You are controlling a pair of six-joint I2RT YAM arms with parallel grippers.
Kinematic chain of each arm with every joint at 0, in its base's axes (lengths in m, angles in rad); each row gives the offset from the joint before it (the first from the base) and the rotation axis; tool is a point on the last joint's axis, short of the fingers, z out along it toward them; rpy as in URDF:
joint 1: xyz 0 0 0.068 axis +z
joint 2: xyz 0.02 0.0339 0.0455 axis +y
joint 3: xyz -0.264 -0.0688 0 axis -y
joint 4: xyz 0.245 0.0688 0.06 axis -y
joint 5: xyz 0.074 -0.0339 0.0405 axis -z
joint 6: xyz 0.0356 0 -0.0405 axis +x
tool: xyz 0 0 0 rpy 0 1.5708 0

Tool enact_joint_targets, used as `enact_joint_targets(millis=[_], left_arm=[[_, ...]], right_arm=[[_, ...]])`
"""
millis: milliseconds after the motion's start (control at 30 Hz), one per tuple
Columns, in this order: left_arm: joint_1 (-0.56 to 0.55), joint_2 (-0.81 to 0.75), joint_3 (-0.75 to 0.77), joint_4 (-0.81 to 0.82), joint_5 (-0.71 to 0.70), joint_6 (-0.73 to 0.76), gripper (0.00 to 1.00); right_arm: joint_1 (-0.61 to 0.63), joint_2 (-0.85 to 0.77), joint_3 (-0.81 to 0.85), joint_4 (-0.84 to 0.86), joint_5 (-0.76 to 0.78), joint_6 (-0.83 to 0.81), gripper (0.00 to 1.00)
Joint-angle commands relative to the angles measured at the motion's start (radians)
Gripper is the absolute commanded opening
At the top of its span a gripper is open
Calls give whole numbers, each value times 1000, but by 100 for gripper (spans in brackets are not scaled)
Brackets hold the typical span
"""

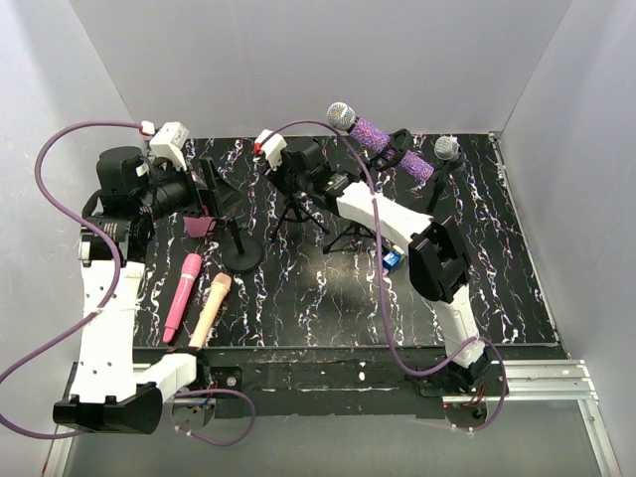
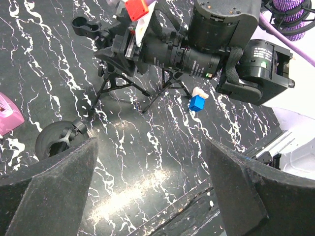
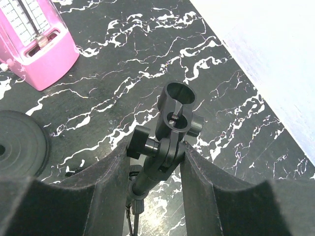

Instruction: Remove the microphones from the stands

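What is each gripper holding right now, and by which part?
The right gripper grips the stand at the swivel joint just below its empty clip. The left gripper is open and holds nothing.

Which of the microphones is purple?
The purple microphone is the one held up high at the back, slanting, with a silver head. The pink microphone and the peach microphone lie flat on the table instead.
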Motion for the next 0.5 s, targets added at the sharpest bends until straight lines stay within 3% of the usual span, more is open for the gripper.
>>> enact_joint_targets(millis=[0, 133, 333, 467], left_arm=[[8, -16, 30, 3, 1, 8, 90], [12, -14, 21, 15, 8, -5, 90], [14, -14, 26, 15, 14, -5, 90], [15, -19, 26, 11, 17, -3, 90]], right_arm=[[-37, -37, 41, 0, -74, 31, 1], [-41, -83, 0, 6, -172, 49, 1], [-43, -84, 1, 5, -191, 83, 3], [-42, -94, 6, -23, -220, 83, 31]])
